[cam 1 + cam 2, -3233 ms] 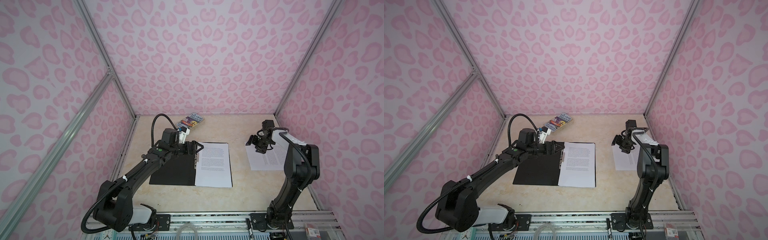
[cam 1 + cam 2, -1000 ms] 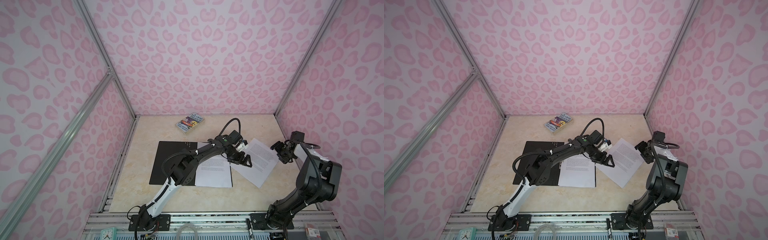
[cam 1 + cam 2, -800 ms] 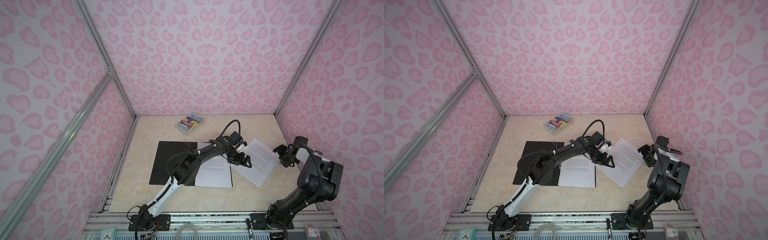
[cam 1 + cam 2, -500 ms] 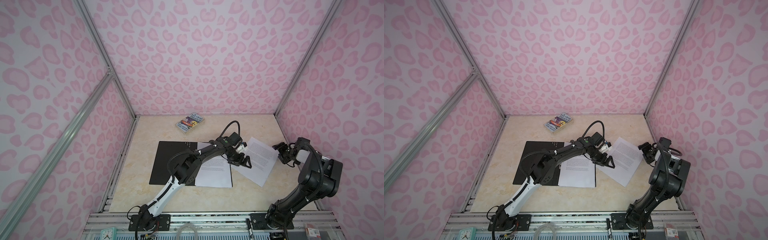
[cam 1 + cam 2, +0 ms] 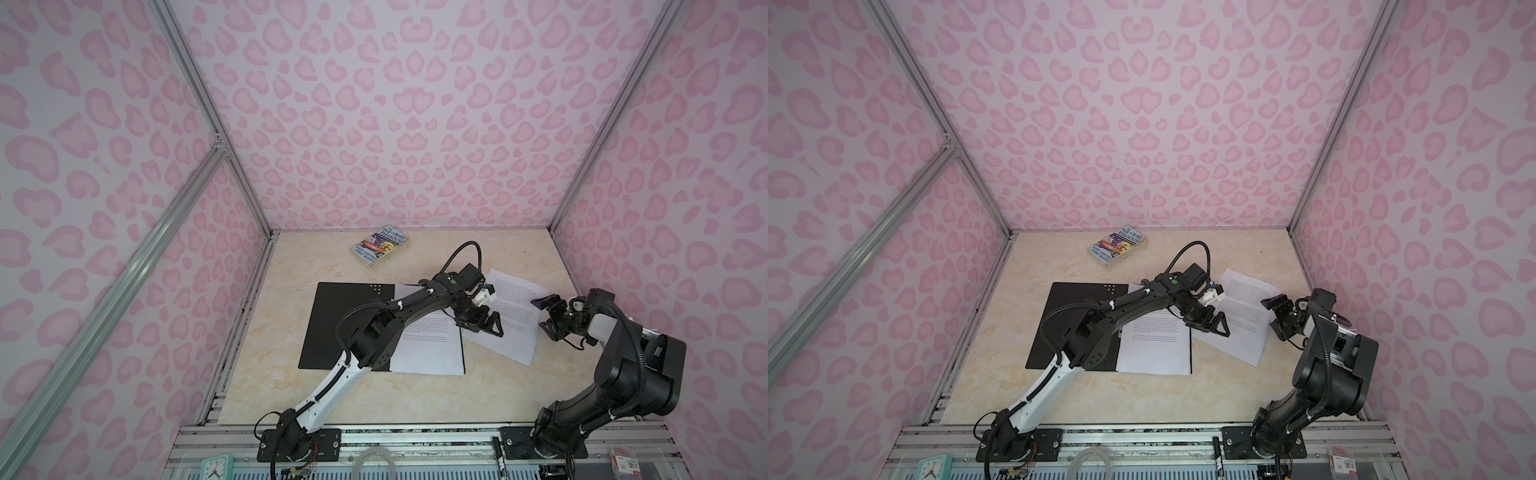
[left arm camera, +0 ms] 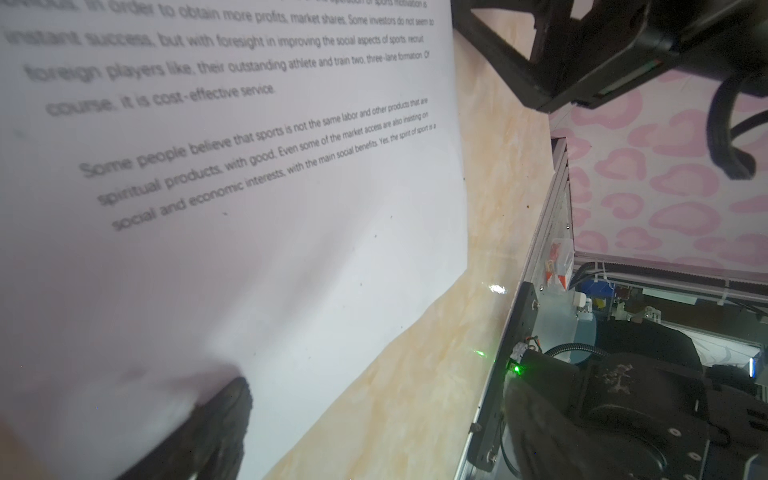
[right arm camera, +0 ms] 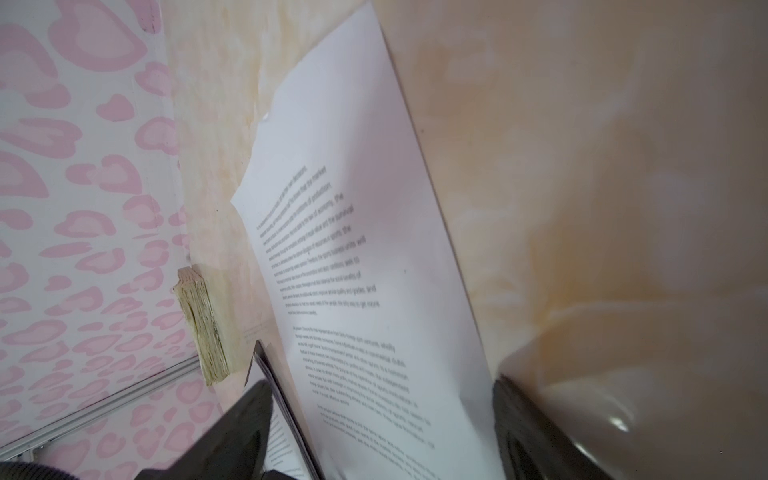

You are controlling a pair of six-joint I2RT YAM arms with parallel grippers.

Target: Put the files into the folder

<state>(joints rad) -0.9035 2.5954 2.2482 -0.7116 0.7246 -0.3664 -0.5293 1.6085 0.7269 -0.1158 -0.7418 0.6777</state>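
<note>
— Folder first: in both top views we find the thin folder [image 5: 345, 320] lying open on the beige marbled table [image 5: 291, 374], black inside up, with white printed filed sheets [image 5: 428, 349] on its right half.
— And just right of it we see a loose sheet [image 5: 1246, 316] of white paper with dense black text, lying askew, its near corner at the folder's right edge.
— Yes. The left gripper [image 5: 482, 330] stands over that sheet's left edge, jaws spread wide, clasping nothing. The right gripper [image 5: 542, 316] sits at its right edge, jaws also apart.
— We note a colourful paperback book [image 5: 1118, 248] well apart, near the back wall.
— And the left wrist view?
— We see the loose sheet [image 6: 291, 249] flat on the table, one dark finger [image 6: 216, 419] resting on it.
— The right wrist view?
— The loose sheet [image 7: 365, 270] runs between the right gripper's separated fingers [image 7: 232, 432]; whether they touch it we cannot tell. The folder's black edge [image 7: 282, 395] and the paperback book's yellowed pages [image 7: 203, 328] show beyond.
</note>
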